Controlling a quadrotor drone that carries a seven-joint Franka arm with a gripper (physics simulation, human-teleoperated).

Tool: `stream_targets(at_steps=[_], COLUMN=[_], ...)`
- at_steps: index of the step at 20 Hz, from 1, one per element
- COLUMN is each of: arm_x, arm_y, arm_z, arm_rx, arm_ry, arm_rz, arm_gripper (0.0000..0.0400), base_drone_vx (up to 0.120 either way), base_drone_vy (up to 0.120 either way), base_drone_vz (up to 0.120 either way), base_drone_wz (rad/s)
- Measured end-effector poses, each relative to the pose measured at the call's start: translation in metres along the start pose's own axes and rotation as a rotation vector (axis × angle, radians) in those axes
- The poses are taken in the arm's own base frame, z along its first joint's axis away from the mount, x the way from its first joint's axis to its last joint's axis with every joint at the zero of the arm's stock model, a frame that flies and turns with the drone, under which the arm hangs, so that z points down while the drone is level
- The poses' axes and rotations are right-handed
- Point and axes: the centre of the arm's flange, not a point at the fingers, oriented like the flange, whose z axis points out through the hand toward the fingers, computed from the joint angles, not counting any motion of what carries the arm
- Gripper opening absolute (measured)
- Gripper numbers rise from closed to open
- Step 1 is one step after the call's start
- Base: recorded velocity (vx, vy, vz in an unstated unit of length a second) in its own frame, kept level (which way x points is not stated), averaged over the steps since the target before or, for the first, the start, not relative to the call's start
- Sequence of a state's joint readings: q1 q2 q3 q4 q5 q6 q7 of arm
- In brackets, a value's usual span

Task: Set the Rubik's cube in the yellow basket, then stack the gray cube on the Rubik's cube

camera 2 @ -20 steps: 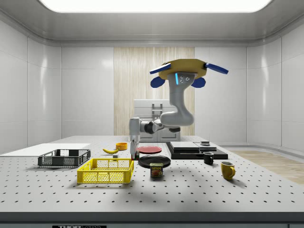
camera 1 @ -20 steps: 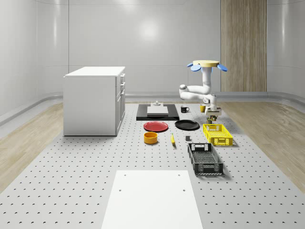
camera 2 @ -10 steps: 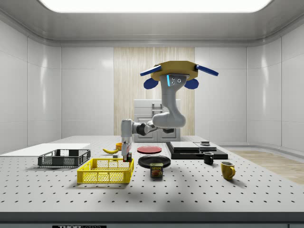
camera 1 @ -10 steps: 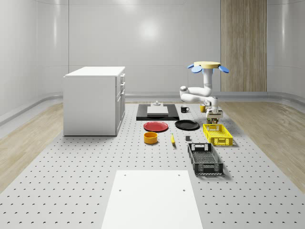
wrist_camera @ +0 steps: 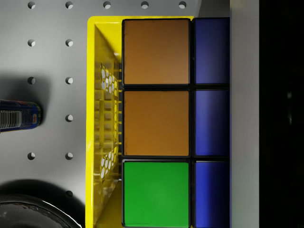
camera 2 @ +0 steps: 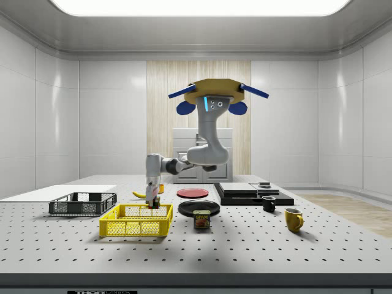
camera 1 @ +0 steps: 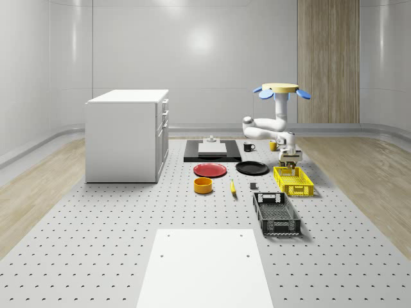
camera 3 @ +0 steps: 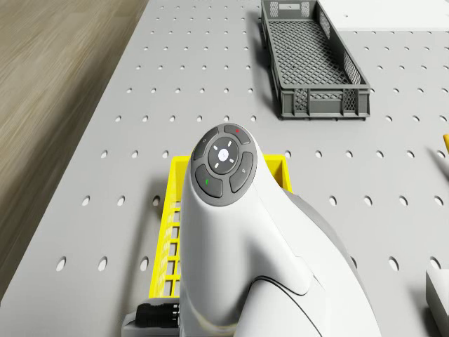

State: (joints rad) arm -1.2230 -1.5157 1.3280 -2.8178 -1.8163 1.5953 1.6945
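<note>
1. While the drone (camera 2: 217, 93) hovers above the table (camera 2: 245, 251) near the black plate (camera 2: 199, 207), its arm reaches down to the yellow basket (camera 2: 136, 222).
2. Tool (camera 2: 153, 201) clenched on the Rubik's cube (wrist_camera: 156, 123), at the basket's rim level, over its end nearer the Spam can (camera 2: 202, 219).
3. Gray crate (camera 1: 276, 213) lies beyond the basket.
</note>
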Motion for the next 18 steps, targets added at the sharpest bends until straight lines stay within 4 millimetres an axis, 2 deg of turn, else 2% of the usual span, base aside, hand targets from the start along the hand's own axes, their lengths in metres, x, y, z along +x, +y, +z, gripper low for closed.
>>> stream_targets(at_steps=[4,10,18], arm_x=[0.000,0.000,0.000], arm_y=[0.000,0.000,0.000], arm_z=[0.000,0.000,0.023], arm_rx=[0.000,0.000,0.000], arm_ry=[0.000,0.000,0.000], arm_rz=[0.000,0.000,0.000], arm_gripper=[0.0325,0.0325,0.0325], base_drone_vx=[0.120,0.113,0.000], base_drone_vy=[-0.020,0.000,0.000], base_drone_vz=[0.000,-0.107,0.000], base_drone_wz=[0.000,0.000,0.000])
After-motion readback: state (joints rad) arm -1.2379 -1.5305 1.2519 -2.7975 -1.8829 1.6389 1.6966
